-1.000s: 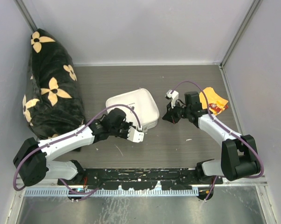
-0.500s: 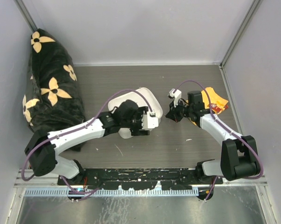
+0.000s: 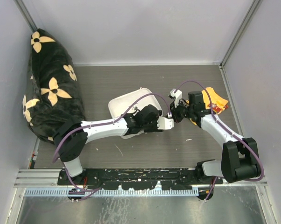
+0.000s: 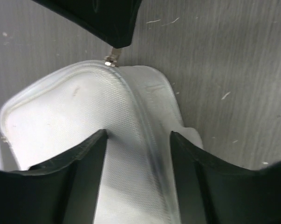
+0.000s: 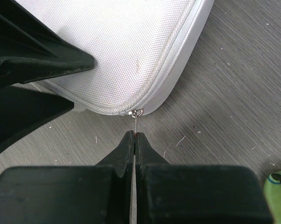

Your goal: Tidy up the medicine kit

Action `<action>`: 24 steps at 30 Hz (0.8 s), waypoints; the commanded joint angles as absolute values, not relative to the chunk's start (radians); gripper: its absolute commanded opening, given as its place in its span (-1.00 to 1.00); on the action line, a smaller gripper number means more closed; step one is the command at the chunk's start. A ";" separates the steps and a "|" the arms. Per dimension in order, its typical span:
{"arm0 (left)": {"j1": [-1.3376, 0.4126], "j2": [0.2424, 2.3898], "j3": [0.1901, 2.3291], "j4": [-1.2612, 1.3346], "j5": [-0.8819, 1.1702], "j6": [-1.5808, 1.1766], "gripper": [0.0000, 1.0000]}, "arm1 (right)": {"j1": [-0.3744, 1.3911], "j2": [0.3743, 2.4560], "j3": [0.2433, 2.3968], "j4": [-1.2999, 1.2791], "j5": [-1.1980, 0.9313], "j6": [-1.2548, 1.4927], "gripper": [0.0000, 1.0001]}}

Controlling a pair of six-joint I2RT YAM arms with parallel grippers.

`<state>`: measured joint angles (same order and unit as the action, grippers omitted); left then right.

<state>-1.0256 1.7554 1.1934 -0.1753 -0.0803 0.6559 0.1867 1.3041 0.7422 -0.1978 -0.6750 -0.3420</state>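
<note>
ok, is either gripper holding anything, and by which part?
Right gripper is shut on the medicine kit by its zipper pull. Left gripper is open astride the kit's rim, holding nothing.

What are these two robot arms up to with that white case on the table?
Both arms are working on a pale grey-white, rounded-rectangle zip-up medicine kit lying on the dark wood-grain table. The right end effector is shut on the thin metal zipper pull at one corner of the case. The left end effector is open, with its fingers straddling the kit's zipped edge just beside that corner, seemingly to steady it. How far the zip has been run cannot be told.
</note>
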 commanded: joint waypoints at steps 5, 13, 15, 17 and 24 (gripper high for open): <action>-1.020 1.678 1.104 -0.157 -0.153 0.763 -0.58 | 0.183 1.264 0.784 -0.184 -0.723 -0.383 -0.99; -1.019 1.474 0.914 -0.336 0.010 0.876 -1.00 | 0.184 1.253 0.760 -0.204 -0.708 -0.522 -0.99; -1.019 1.419 0.881 -0.378 0.062 0.923 -1.00 | 0.183 1.250 0.754 -0.200 -0.694 -0.535 -0.99; -1.018 1.377 0.864 -0.414 0.099 0.953 -1.00 | 0.184 1.245 0.748 -0.189 -0.665 -0.539 -0.99; -1.000 1.318 0.867 -0.526 0.194 1.029 -1.00 | 0.184 1.208 0.716 -0.120 -0.608 -0.515 -0.98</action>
<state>-1.0084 1.3907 0.8837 -0.2409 0.1070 0.9573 0.2352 1.2484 0.7170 -0.2760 -0.8551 -0.4736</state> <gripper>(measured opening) 0.052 0.042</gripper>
